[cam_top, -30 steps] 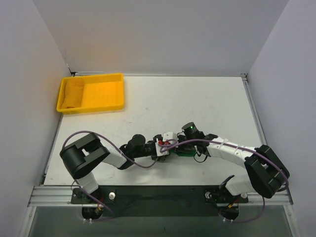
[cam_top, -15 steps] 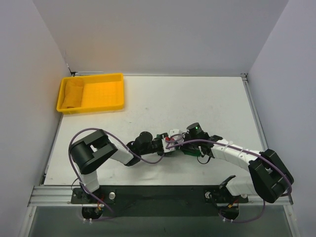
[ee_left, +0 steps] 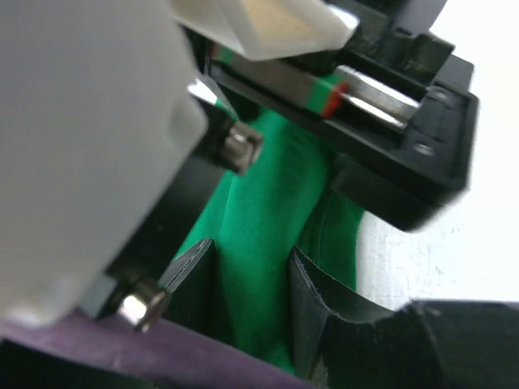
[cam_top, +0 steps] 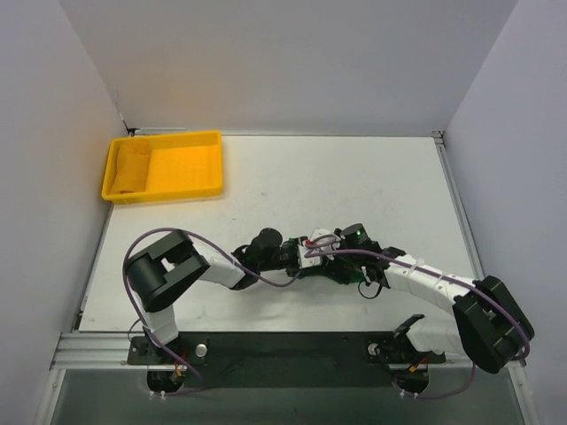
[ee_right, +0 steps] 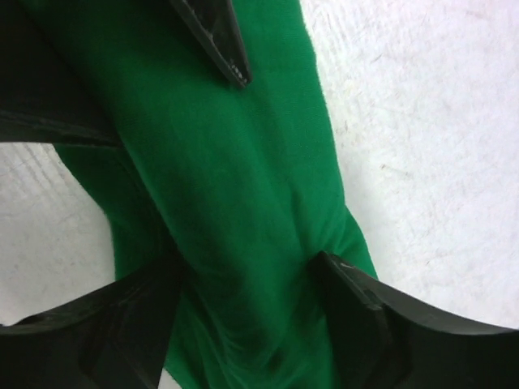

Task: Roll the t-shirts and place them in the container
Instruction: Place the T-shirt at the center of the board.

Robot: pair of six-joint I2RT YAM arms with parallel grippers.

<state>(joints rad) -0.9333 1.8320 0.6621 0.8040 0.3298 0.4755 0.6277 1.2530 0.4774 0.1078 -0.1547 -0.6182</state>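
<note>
Near the front edge of the tabletop [cam_top: 354, 186], about the middle, the green t-shirt [cam_top: 339, 274] lay in a small bunched lump. Most of it was hidden under the two arms, which met right over it. Only a little green showed from above.

The left end effector [ee_left: 247, 284] came in from the left side. Its two black fingers were squeezed in on a thick fold of the green cloth, and the cloth bulged up between them. The right end effector [ee_right: 243, 316] came in from the right side. Its two fingers were opening, and the fabric lay loosely between them. The two end effectors were very close together, nearly touching. The tip of one finger of the left one showed at the top of the right wrist view, pressing on the same cloth.

Far away, at the back left corner, sat a yellow tray [cam_top: 190, 181]. A yellowish lump [cam_top: 133, 166] lay at its left end, but I could not tell what it was.
</note>
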